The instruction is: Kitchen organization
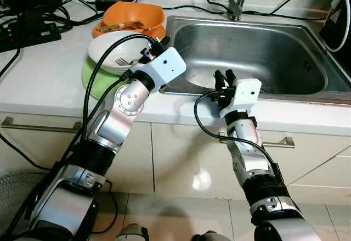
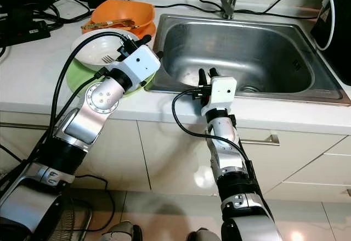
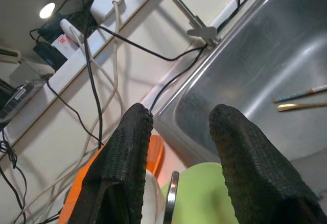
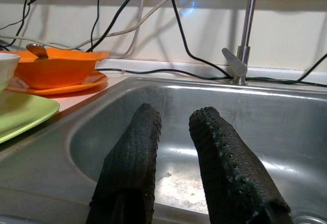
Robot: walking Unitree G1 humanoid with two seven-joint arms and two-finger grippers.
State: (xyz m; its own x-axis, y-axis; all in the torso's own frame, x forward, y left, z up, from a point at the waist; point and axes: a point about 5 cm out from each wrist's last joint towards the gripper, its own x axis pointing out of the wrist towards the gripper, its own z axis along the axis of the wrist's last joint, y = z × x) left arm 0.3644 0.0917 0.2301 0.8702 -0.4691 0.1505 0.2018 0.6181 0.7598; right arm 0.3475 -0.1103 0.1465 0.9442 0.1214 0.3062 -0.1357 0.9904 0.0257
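Stainless steel sink [image 1: 285, 60] takes up the upper right of what I'm looking at from the head cam, set into a white counter [image 1: 44, 82] with the tap [image 1: 237, 5] at the back. My right gripper [image 1: 225, 78] is parked at the front rim of the basin, fingers pointing in over the edge — from the wrist cam the two black fingers [image 4: 133, 163] sit a narrow gap apart with nothing between them.

Left gripper [image 1: 156, 44] is up over the stack of dishes beside the sink's left edge. Its fingers [image 3: 122, 168] are spread fairly wide and empty, hovering just above the dishes, not clamped on anything as far as I can see.

The dish pile: a white bowl [image 1: 112, 51] with a fork [image 1: 123, 61] lying in it, sitting on a green plate [image 1: 93, 82]. Just behind that is an orange bowl [image 1: 137, 15] on an orange plate [image 2: 148, 31], with some utensil [image 1: 118, 26] resting in it — can't tell exactly what.

Left wrist cam also picks up two different utensils lying on the bottom of the sink.

Back left of the counter is a mess of black cables and a power strip [image 1: 27, 35]. Cabinet doors with metal handles [image 1: 274, 141] run below the counter.
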